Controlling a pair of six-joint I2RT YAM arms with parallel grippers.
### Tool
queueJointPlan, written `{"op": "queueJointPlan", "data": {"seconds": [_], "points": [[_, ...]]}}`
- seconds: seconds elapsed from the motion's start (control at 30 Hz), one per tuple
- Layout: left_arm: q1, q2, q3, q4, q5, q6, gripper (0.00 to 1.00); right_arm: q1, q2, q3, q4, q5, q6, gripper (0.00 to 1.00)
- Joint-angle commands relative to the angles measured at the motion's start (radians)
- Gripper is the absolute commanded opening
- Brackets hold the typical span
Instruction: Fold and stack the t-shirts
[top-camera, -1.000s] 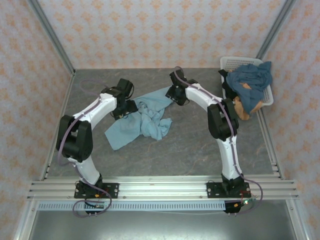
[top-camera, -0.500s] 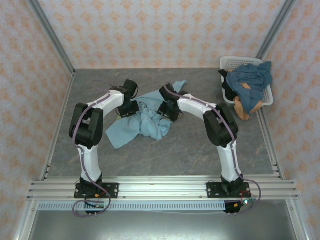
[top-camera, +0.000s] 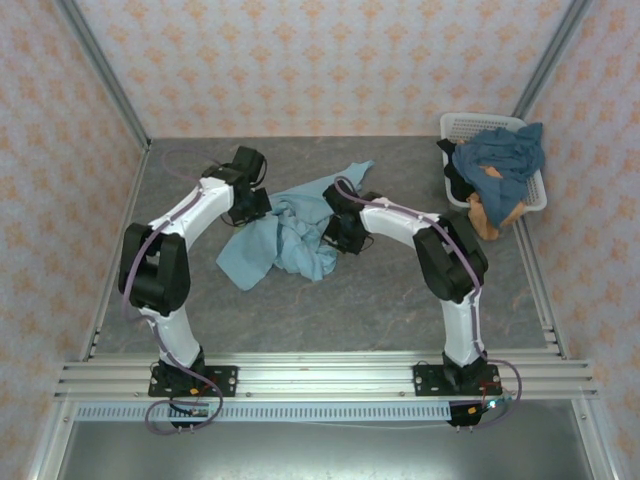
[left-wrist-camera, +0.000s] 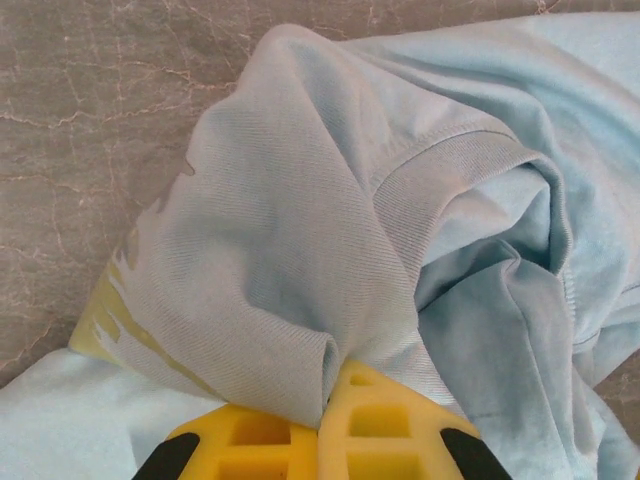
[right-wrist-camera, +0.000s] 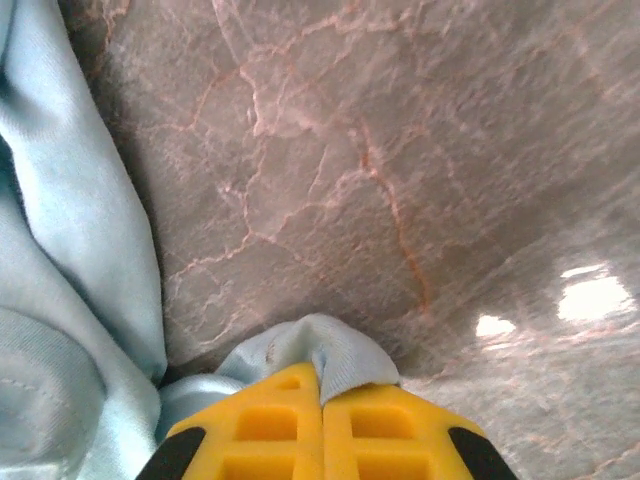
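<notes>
Both arms are down on the cloth now. The sky-blue t-shirt (top-camera: 283, 238) lies crumpled in the middle of the grey marbled table (top-camera: 400, 290), strung between the two grippers, with one flap trailing off toward the far wall.

On the shirt's left edge, the left gripper (top-camera: 253, 205) has its yellow fingers (left-wrist-camera: 385, 425) pressed tight together, and a thick fold of the pale blue fabric is pinched right between them. From the wrist, that fold rises up and away from the jaws. The ribbed collar band curls just to its right, and a bit of pale print shows low on the left.

Over on the right edge, the right gripper (top-camera: 340, 233) is clamped too. Its fingers are closed flush, with a small tuck of the same blue cloth poking out from between the tips. Bare table stretches ahead of it, and the rest of the shirt bunches along the left of that wrist view.

Look to the far right corner: the white lattice basket (top-camera: 468, 124) sits against the wall. The slate-blue t-shirt (top-camera: 502, 152) is heaped across it, and the orange-tan t-shirt (top-camera: 497, 212) spills over its near rim toward the table. Both are well apart from either gripper.
</notes>
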Motion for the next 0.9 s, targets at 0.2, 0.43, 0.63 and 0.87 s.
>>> {"op": "queueJointPlan", "data": {"seconds": [0.2, 0.43, 0.63, 0.87], "points": [[0.098, -0.170, -0.017, -0.080, -0.014, -0.003, 0.00, -0.114, -0.280, -0.071, -0.221, 0.285, -0.059, 0.00], [0.186, -0.189, -0.093, -0.061, 0.052, 0.002, 0.00, -0.202, -0.414, -0.195, -0.317, 0.364, -0.106, 0.00], [0.251, -0.192, -0.149, -0.025, 0.079, 0.032, 0.00, -0.230, -0.441, -0.225, -0.360, 0.443, -0.108, 0.00], [0.288, -0.179, -0.171, -0.084, -0.070, 0.106, 0.14, -0.244, -0.499, -0.282, -0.375, 0.497, -0.078, 0.00]]}}
